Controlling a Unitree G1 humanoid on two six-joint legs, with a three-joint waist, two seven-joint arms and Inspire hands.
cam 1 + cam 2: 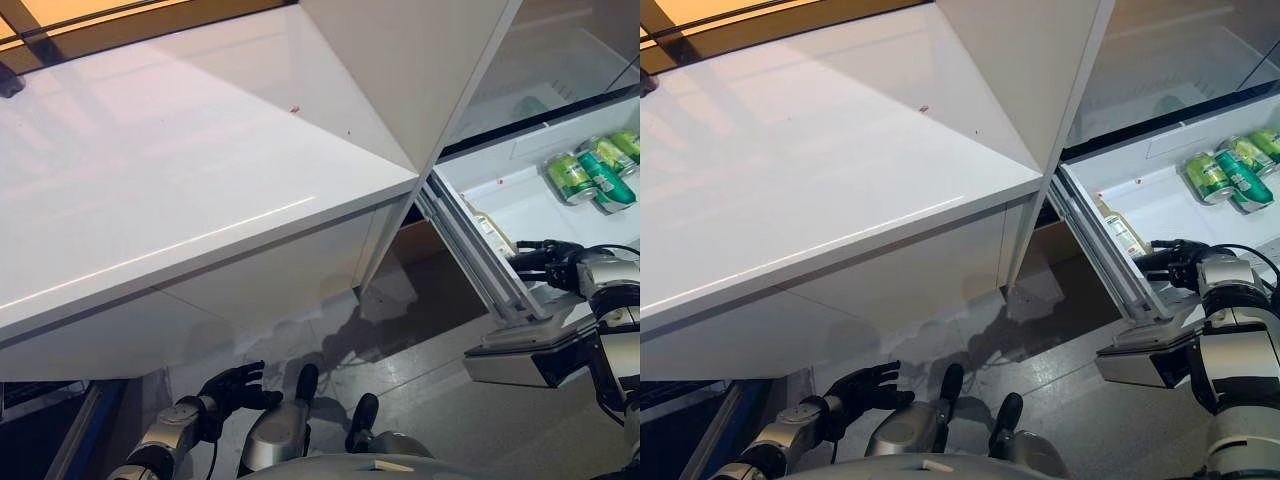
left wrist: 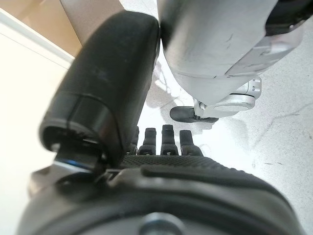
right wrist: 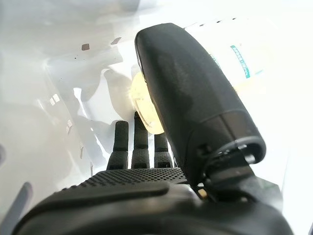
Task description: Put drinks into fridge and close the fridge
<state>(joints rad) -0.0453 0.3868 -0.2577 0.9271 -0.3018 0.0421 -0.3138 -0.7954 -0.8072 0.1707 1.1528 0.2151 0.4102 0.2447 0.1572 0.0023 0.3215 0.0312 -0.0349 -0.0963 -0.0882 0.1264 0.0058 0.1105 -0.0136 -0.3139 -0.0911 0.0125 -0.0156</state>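
The fridge stands open at the right, and its white bin (image 1: 497, 183) juts out toward me. A pale drink bottle (image 1: 489, 229) with a yellowish base (image 3: 145, 105) lies in the bin's near part. Several green cans (image 1: 592, 170) lie farther back. My right hand (image 1: 546, 262) is at the bin's near rim, just beside the bottle, its fingers (image 3: 141, 142) straight and pointing at its base, the thumb above it. The hand is open and grips nothing. Low down by the floor hangs my left hand (image 1: 236, 385), open and empty, its fingers (image 2: 166, 141) relaxed.
A broad white countertop (image 1: 180, 200) fills the left and middle. A white panel (image 1: 400, 70) stands edge-on between it and the bin. A brown cardboard piece (image 1: 425, 245) lies on the grey floor below the bin's metal rail (image 1: 470, 255).
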